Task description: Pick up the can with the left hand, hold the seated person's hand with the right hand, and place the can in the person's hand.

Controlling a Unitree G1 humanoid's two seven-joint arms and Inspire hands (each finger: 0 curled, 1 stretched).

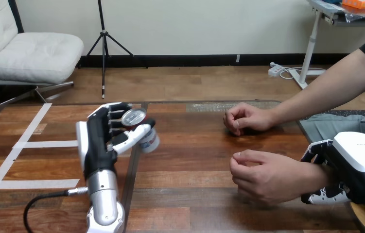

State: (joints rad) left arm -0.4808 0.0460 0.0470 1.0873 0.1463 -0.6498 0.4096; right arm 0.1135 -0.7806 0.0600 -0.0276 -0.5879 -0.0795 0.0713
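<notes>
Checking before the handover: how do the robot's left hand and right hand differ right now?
The left hand is curled round the can, while the right hand is curled round the wrist of the person's nearer hand. The left hand stands well apart from the person; the right hand touches them. Both are shut on something.

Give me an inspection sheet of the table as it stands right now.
Surface: wooden table, white tape strips on its left part.
Job's things: can held tilted in the left hand; person's nearer hand and person's farther hand, both loosely closed over the table.
Clutter: nothing seen.
Hands: left hand curled round the can; right hand closed on the nearer hand's wrist.
Cables: nothing seen among the job's things.
Surroundings: person seated at the table's right side.
</notes>
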